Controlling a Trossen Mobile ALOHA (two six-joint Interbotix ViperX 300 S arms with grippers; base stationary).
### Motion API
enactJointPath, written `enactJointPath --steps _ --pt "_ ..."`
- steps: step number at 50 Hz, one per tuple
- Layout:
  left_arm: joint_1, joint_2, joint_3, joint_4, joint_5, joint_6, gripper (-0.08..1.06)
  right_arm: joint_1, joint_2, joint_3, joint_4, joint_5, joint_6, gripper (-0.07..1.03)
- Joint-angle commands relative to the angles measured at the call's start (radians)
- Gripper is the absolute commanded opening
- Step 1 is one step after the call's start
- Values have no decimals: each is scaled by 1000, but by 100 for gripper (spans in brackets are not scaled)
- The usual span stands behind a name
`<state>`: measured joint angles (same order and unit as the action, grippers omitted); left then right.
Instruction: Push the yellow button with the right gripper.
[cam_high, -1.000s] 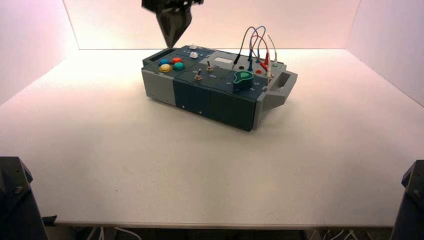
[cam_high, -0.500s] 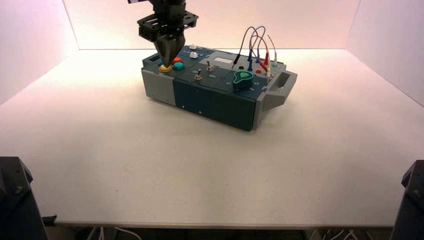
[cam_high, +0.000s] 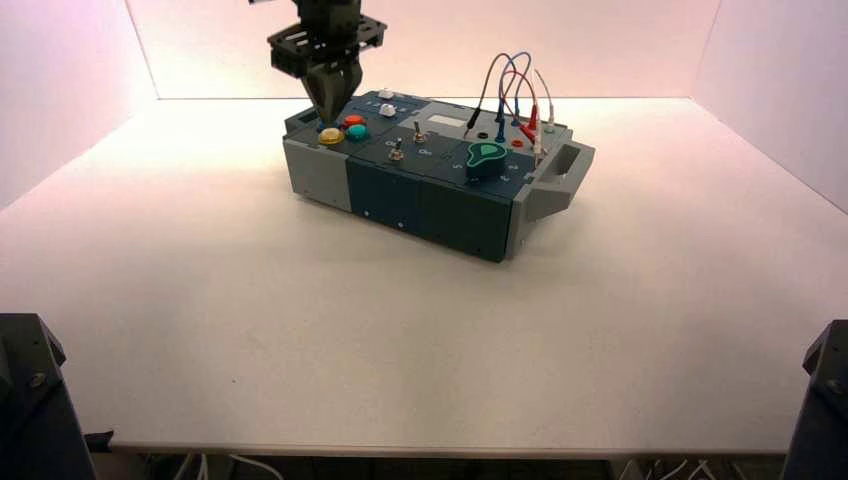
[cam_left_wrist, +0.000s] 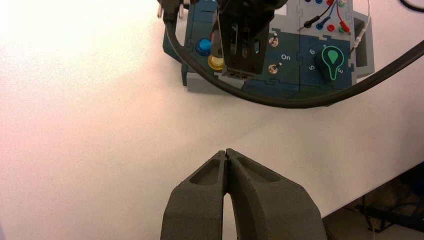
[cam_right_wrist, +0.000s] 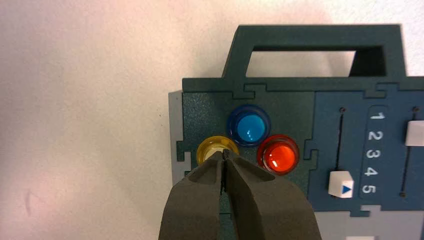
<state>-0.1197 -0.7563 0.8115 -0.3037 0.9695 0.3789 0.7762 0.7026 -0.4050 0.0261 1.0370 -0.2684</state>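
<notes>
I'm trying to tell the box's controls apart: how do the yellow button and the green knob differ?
The yellow button is a small, round dome; the green knob is larger, with a pointer shape. The button sits near the box's left end, the knob toward its right. Both are on the top face.

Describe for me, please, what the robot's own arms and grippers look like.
The left gripper and right gripper have matching dark grey, faceted, tapering fingers. Behind the right one's fingers sits a black frame with cut-out openings; a thick black cable loops beside it.
</notes>
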Motion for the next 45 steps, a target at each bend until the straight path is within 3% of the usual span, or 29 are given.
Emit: enactJointPath --steps 1,16,29,38,45 --pt "-5 3 -23 0 -11 -2 -3 6 -15 -18 0 2 3 -2" --pt "-5 34 -51 0 -17 -5 -3 6 -41 -51 0 37 3 -2" --pt "-3 72 -61 0 -40 -64 -3 0 -86 -63 -6 66 3 -2" --pt "-5 118 -63 0 -69 -74 -3 -5 -123 -9 -43 52 3 -2" --pt "-5 161 -71 0 -95 -74 -3 -15 -163 66 -48 15 2 -2"
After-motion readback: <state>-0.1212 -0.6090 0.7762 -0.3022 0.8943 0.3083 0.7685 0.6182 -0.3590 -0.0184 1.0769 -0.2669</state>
